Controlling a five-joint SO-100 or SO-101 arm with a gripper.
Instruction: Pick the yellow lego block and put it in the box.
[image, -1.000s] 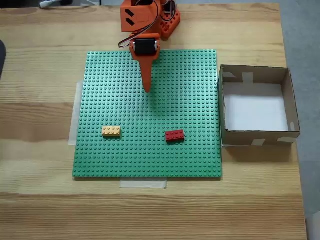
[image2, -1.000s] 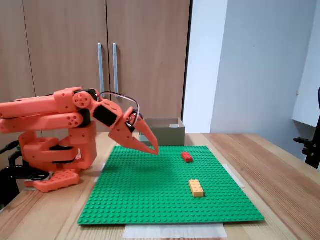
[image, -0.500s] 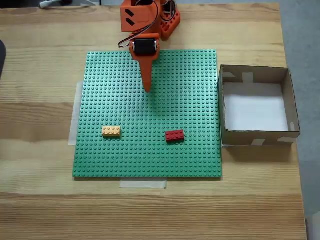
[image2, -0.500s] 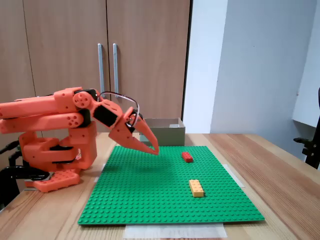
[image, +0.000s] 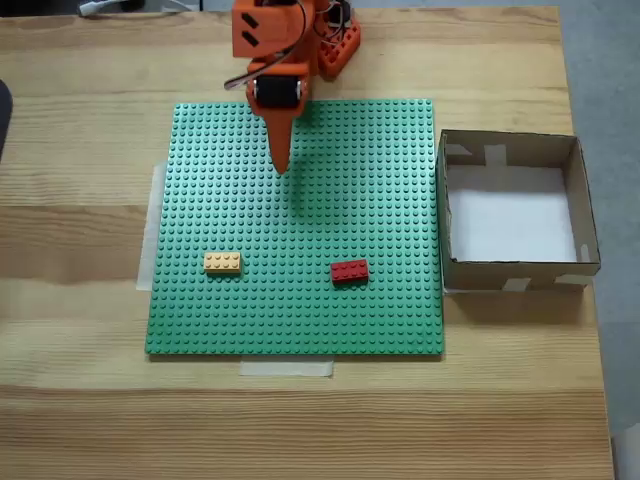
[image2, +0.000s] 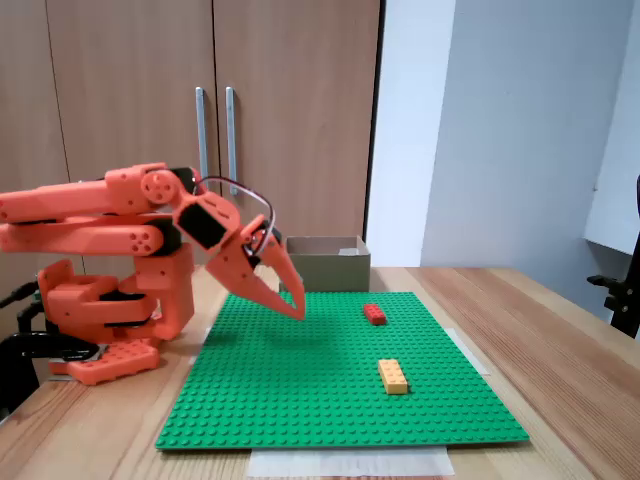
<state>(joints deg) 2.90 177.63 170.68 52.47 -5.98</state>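
Note:
The yellow lego block (image: 222, 262) lies flat on the green baseplate (image: 380, 180), in its lower left part in the top-down fixed view; the side fixed view has this block (image2: 392, 376) near the plate's front. The box (image: 590, 225) of brown cardboard with a white bottom stands off the plate's right edge in the top-down view, and sits behind the plate as the box (image2: 325, 263) in the side view. My orange gripper (image: 280, 166) hangs shut above the plate's upper middle, well apart from the yellow block, tip pointing down (image2: 297, 312), holding nothing.
A red brick (image: 349, 270) lies on the plate to the right of the yellow one in the top-down view. The arm's orange base (image2: 110, 330) stands on the wooden table (image: 80, 400) beyond the plate's far edge. Wooden cabinet doors (image2: 130, 90) stand behind the arm.
The gripper has swung slightly left in the top-down view and drawn back toward the base, lifting a little; it stays shut. Both bricks and the box lie unmoved.

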